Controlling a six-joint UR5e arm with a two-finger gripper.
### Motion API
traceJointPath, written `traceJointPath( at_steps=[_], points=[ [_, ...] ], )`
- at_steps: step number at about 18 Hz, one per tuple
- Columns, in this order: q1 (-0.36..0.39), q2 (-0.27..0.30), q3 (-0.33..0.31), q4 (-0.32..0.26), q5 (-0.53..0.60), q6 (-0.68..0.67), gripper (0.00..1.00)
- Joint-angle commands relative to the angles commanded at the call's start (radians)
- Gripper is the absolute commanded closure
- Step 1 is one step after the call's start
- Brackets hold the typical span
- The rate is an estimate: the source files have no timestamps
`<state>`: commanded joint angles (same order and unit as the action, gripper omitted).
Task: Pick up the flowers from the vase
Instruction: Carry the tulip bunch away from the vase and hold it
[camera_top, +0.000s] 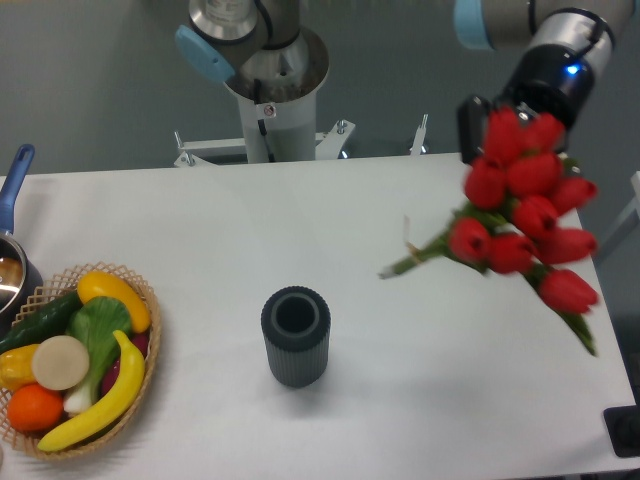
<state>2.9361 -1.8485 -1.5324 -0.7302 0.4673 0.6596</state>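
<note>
Red flowers (525, 215) airborne | pincer (500, 135) tips hidden behind buds | vase (296, 336) upright

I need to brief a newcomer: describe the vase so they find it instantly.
Start at the white table and look near its front middle, right of the wicker basket of fruit. The vase stands there upright and alone, its round mouth empty. It is the only dark grey ribbed cylinder; the flowers hang in the air far to its right.
</note>
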Motion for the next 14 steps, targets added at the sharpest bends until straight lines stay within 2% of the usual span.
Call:
traceJointPath(
  at_steps=[2, 5, 7, 8, 9, 11, 14],
  points=[
    [-0.005, 0.006, -0.005, -0.026, 0.095, -0.002, 0.9],
    [-0.02, 0.023, 0.003, -0.127, 0.27, 0.084, 0.93],
    [-0.028, 0.037, 0.006, -0.217, 0.354, 0.181, 0.94],
    [-0.032, 0.049, 0.011, -0.282, 0.446, 0.231, 0.94],
    [-0.043, 0.051, 0.014, -0.317, 0.499, 0.265, 0.97],
    [-0.064, 0.057, 0.024, -0.363, 0.591, 0.325, 0.99],
    [-0.081, 0.061, 0.031, -0.397, 0.732, 0.457, 0.98]
  ],
)
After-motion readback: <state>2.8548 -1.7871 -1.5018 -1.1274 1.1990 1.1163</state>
